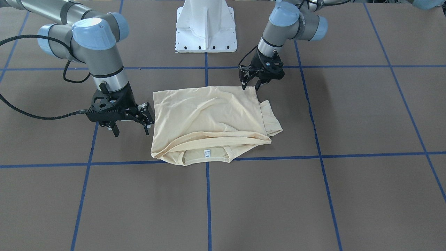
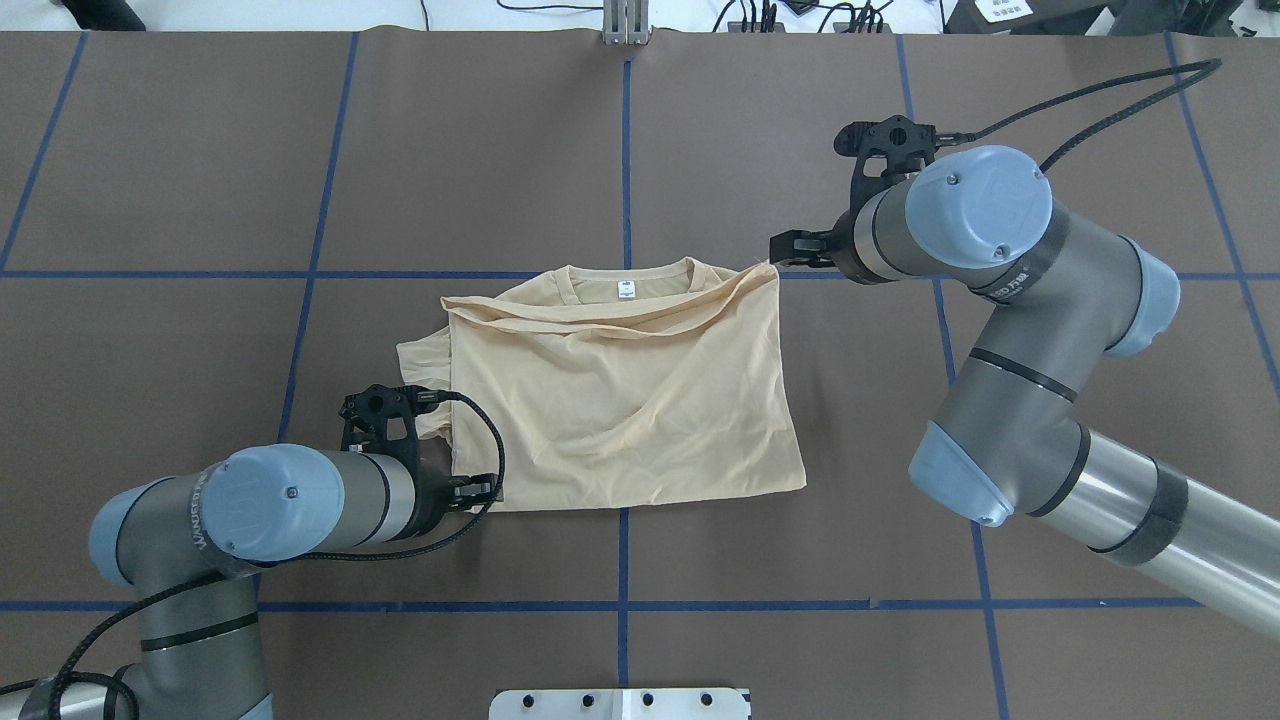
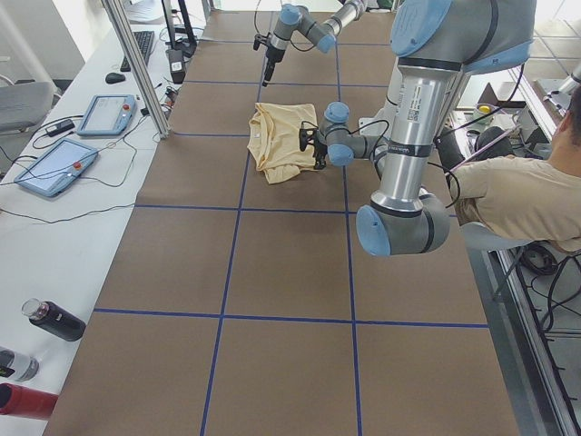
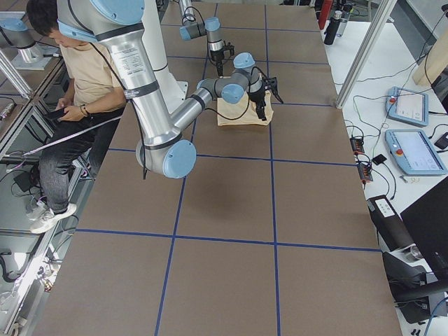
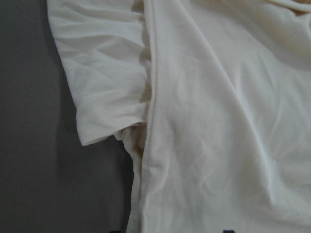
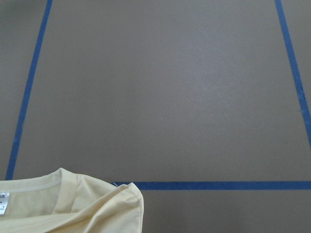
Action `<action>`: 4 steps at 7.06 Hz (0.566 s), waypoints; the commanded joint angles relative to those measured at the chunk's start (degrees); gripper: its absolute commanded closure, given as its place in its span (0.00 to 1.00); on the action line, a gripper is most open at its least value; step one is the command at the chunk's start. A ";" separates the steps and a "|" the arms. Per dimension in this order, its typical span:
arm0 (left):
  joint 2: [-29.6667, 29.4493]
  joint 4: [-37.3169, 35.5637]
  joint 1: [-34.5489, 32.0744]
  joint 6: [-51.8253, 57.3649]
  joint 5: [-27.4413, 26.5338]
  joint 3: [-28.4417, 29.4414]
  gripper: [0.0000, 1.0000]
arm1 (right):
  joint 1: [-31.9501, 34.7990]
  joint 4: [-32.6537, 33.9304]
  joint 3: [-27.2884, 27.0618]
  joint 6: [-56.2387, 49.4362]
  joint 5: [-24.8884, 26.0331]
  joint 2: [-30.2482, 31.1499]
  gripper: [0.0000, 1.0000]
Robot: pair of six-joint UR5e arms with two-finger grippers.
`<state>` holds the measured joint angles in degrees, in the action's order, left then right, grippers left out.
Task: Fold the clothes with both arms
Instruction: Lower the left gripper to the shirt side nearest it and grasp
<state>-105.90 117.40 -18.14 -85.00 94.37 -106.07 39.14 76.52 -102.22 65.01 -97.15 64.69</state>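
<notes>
While looking down from over the robot's shoulders, with 12 o'clock pointing away from it: seeing the shirt (image 2: 620, 400) lying flat and folded near the middle of the table (image 2: 200, 150). Showing its collar and tag (image 2: 624, 290) at the 12 o'clock edge. Stretching longest from 9 to 3 o'clock, with a bit of sleeve (image 2: 420, 365) poking out on the 9 o'clock side.

Hanging low at the shirt's 8 o'clock corner: the left claw (image 1: 250, 87), fingers apart, gripping nothing, tips right at the cloth edge. Hard to tell if touching.

Hovering off the 2 o'clock corner: the right claw (image 1: 131, 131), fingers spread wide, holding nothing, just beside the cloth.

Sitting at opposite corners, then, the left claw nearer the cloth than the right. Finding the shirt toward 2 o'clock from the left claw, and toward 8 o'clock from the right claw.

Probably lining up for one more fold. Needing each claw to drop onto its own corner and pinch before lifting. Likely leaving that loose sleeve to the left claw, being much nearer.
</notes>
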 commanded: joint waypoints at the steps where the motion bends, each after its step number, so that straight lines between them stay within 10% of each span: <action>1: 0.25 -0.07 -0.05 0.19 0.03 -0.01 0.52 | -0.03 0.04 0.00 0.03 0.03 -0.09 0.01; 3: 0.25 -0.07 -0.23 0.19 0.03 -0.27 1.00 | -0.03 -0.05 0.00 0.12 0.03 -0.01 0.01; 4: 0.43 -0.33 -0.40 0.27 -0.15 -0.97 1.00 | -0.12 -0.05 0.00 0.29 0.03 -0.01 0.01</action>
<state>-105.59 117.29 -18.35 -84.79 94.36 -106.42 39.08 76.47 -102.19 65.14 -97.12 64.68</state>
